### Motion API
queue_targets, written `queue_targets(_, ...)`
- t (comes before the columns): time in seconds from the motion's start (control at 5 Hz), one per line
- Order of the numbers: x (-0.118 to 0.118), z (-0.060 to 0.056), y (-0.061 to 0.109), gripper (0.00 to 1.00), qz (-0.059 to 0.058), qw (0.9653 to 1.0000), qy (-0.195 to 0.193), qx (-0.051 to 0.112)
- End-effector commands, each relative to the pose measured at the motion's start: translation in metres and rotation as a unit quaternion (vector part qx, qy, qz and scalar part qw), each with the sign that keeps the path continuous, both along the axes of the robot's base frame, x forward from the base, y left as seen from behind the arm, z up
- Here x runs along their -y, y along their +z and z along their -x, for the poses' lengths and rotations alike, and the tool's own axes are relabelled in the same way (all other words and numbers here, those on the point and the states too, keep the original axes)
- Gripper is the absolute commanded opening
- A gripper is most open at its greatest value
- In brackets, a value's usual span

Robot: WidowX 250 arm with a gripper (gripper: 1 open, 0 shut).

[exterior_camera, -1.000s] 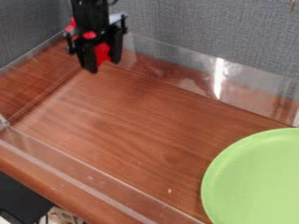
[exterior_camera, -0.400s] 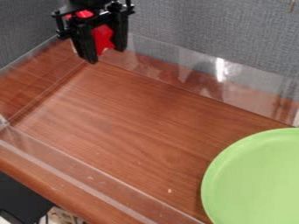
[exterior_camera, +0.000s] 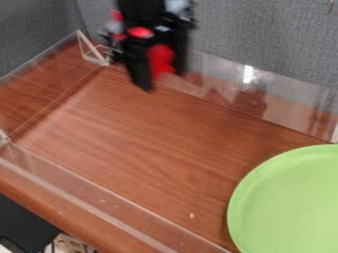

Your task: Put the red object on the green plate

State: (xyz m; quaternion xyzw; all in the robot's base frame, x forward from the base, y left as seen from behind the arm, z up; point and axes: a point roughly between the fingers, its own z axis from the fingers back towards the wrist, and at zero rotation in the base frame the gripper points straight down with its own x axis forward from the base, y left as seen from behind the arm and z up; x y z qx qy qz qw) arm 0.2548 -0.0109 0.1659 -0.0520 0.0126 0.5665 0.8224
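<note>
A black robot arm (exterior_camera: pixel 145 10), blurred at the top of the frame, ends in a matching black gripper (exterior_camera: pixel 160 69) with dark, blocky fingers. Small bright red parts (exterior_camera: pixel 138 33) break up the black housing (exterior_camera: pixel 142 45) just above the fingers, and a pale patch (exterior_camera: pixel 176 5) shows higher up. Blur hides any screws, cables or lettering on the body.

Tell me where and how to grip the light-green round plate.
Best pinched, I'd judge, by the rim of the light-green round flat plate, on its left side, facing the bare brown wooden surface: one jaw above, one beneath, since it is far too wide to span.
</note>
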Motion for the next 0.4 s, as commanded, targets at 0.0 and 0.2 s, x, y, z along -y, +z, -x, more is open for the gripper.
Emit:
queue_targets(0.0, 0.047, 0.002, 0.012, 0.00, -0.007, 0.9995, -0.018, 0.026)
queue_targets(0.2, 0.095, 0.010, -0.007, 0.00, -0.017, 0.9985, -0.048, 0.021)
